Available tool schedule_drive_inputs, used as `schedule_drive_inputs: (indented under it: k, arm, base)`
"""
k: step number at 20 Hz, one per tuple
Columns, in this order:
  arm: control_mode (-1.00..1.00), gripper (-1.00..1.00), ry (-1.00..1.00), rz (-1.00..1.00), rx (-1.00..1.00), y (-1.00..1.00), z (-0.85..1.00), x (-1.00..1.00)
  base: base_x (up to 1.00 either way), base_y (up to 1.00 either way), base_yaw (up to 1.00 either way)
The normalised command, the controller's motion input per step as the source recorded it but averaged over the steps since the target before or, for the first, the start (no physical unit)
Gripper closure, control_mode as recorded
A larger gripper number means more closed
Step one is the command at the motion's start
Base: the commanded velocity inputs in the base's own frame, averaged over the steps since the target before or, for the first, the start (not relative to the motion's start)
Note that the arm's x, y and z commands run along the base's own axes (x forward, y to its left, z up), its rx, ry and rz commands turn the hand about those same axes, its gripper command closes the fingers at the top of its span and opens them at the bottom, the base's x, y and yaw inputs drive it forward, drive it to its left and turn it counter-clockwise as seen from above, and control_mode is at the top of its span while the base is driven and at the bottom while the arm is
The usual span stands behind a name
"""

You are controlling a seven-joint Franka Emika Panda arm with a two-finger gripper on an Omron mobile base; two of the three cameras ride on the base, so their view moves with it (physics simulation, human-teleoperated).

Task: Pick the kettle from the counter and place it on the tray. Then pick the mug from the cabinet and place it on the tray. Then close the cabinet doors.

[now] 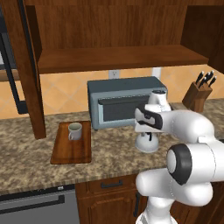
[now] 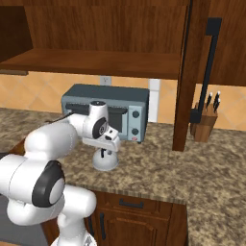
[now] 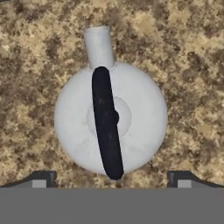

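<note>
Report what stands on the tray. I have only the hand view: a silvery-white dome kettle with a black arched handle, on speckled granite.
Observer: A small grey-beige ceramic mug stands on the flat reddish-brown wooden tray.
Operator: Give me the tray's side from the kettle.
Observer: The tray lies on the counter to the left of the kettle, apart from it, by the left end of the grey-blue toaster oven.
Operator: Now describe the cabinet doors.
Observer: Both tall brown wooden doors stand open, the left door and the right door, either side of the dark wooden shelf.
</note>
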Motion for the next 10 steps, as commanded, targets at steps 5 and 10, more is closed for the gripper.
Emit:
schedule_drive_inputs:
  k: [5, 10]
  arm:
    - [-1.0, -1.0, 0.0, 0.04, 0.01, -0.05, -0.23, 0.3]
    - [-1.0, -1.0, 0.0, 0.03, 0.0, -0.01, -0.21, 0.11]
  base:
    - [0.0, 0.0, 0.0]
    - [0.0, 0.0, 0.0]
